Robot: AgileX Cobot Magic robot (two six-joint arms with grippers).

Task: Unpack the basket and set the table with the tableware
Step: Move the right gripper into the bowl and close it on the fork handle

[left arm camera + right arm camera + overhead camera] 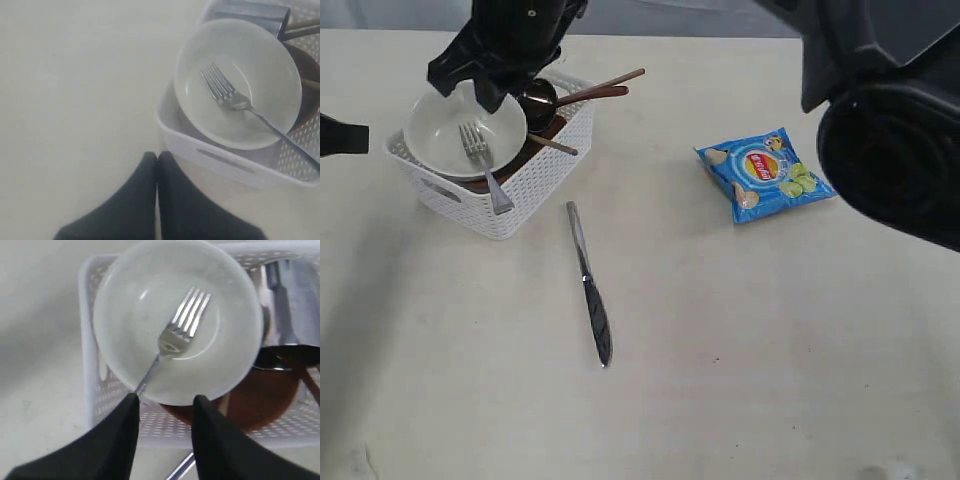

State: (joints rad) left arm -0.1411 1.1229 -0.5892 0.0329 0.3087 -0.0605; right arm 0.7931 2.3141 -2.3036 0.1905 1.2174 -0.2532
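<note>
Hovering over basket [535,175]: right hand [165,399], fingers [122,440] spread apart, gripping nothing, fork handle passing beneath them. Fork [182,322] lies with tines inside cream bowl [135,305], handle out over basket's rim. Bowl rests on brown plate [265,400]; steel cup [287,300] just beside it. Out over basket's far corner jut wooden spoon [605,93] and chopsticks [623,78]. Left hand [157,160] closed, empty, above tabletop [740,350] just beside basket. Knife [590,285] flat on tabletop near basket. Blue chip bag [765,172] well apart.
</note>
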